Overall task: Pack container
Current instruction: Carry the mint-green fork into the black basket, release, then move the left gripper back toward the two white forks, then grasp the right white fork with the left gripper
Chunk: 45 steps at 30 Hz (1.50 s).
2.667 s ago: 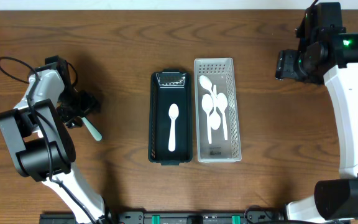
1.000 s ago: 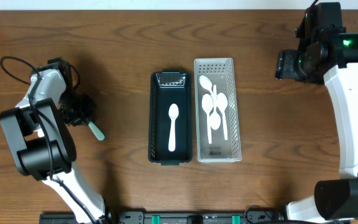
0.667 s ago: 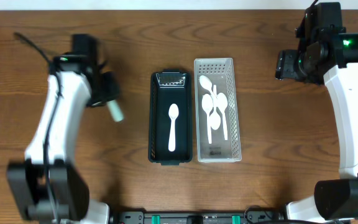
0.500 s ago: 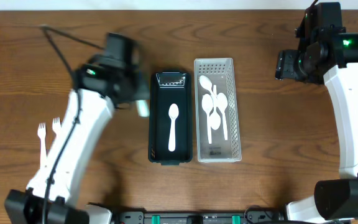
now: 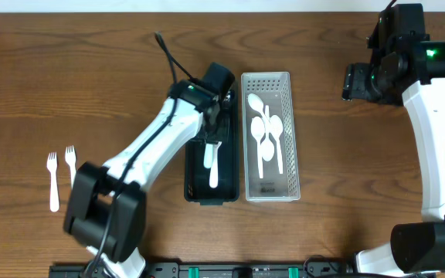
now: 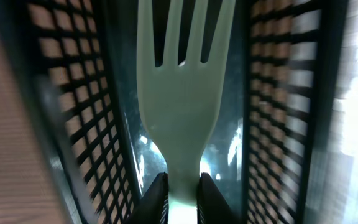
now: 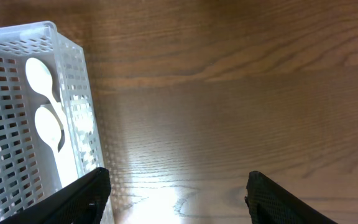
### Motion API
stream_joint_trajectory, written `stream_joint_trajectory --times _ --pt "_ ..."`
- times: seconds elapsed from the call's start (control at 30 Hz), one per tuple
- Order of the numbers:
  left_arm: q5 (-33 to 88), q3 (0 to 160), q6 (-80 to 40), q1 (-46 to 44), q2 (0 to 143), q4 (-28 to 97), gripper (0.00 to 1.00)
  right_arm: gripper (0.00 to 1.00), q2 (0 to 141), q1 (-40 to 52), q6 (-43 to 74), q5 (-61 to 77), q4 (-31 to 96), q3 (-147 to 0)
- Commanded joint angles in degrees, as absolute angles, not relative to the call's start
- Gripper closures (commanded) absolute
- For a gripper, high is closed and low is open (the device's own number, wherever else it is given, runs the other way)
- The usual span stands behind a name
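My left gripper [image 6: 182,198] is shut on the handle of a white plastic fork [image 6: 182,93], tines pointing away. It hangs inside the black mesh container [image 6: 61,99]. From overhead, the left gripper [image 5: 210,133] is over the black container [image 5: 191,166] in the table's middle, and a white utensil [image 5: 213,171] lies on the container's floor below it. Beside it stands a white basket [image 5: 291,131] holding white spoons [image 5: 265,131]. My right gripper [image 7: 182,194] is open over bare wood to the right of the basket [image 7: 73,74].
Two more white forks [image 5: 53,171] [image 5: 71,161] lie side by side on the wooden table at the far left. The right arm [image 5: 431,116] stands along the right edge. The left arm [image 5: 153,143] stretches diagonally from the front left.
The left arm swung from the far left of the table across to the black container, carrying the fork. Two forks at the left came into view. The right arm stayed still.
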<state>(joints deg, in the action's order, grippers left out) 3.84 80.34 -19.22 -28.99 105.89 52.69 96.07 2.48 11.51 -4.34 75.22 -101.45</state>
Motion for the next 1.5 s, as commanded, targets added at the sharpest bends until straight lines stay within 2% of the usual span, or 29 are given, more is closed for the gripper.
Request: stream_joint_trajectory --times 0.0,0.03,0.1,0.4,0.5,0.6,0.83,1.0,1.2,1.47 --pt "2.5 80.0 -18.6 -29.1 106.6 53.0 0.79 0.26 95.9 2.6 11.0 -4.4 75.3 -101.1" --pt "2.5 80.1 -18.7 -29.1 106.6 53.0 0.64 0.26 95.9 2.6 11.0 -4.4 75.3 -101.1" --pt "2.5 80.4 -18.2 -29.0 106.0 53.3 0.54 0.26 95.9 2.6 11.0 -4.4 75.3 -101.1" --pt "-5.4 86.5 -15.0 -28.3 93.3 60.2 0.49 0.26 95.9 2.6 11.0 -4.5 75.3 -101.1" --pt "-10.2 87.6 -15.0 -25.3 85.7 63.0 0.40 0.26 95.9 2.6 11.0 -4.5 75.3 -101.1" --pt "-11.5 87.5 -13.2 -18.2 78.3 65.5 0.32 0.26 95.9 2.6 11.0 -4.5 75.3 -101.1" --pt "-10.4 85.0 -7.0 6.4 73.8 67.7 0.25 0.27 95.9 2.6 11.1 -4.4 75.3 -101.1" --pt "1.3 81.0 -3.0 19.4 79.8 62.5 0.23 0.26 95.9 2.7 11.1 -4.0 75.5 -101.1" --pt "2.8 80.4 0.9 25.9 92.7 58.8 0.22 0.26 95.9 2.6 11.1 -4.0 76.5 -101.1" --pt "3.9 80.4 5.2 27.6 106.4 55.5 0.22 0.26 95.9 2.6 11.1 -4.0 77.2 -101.1"
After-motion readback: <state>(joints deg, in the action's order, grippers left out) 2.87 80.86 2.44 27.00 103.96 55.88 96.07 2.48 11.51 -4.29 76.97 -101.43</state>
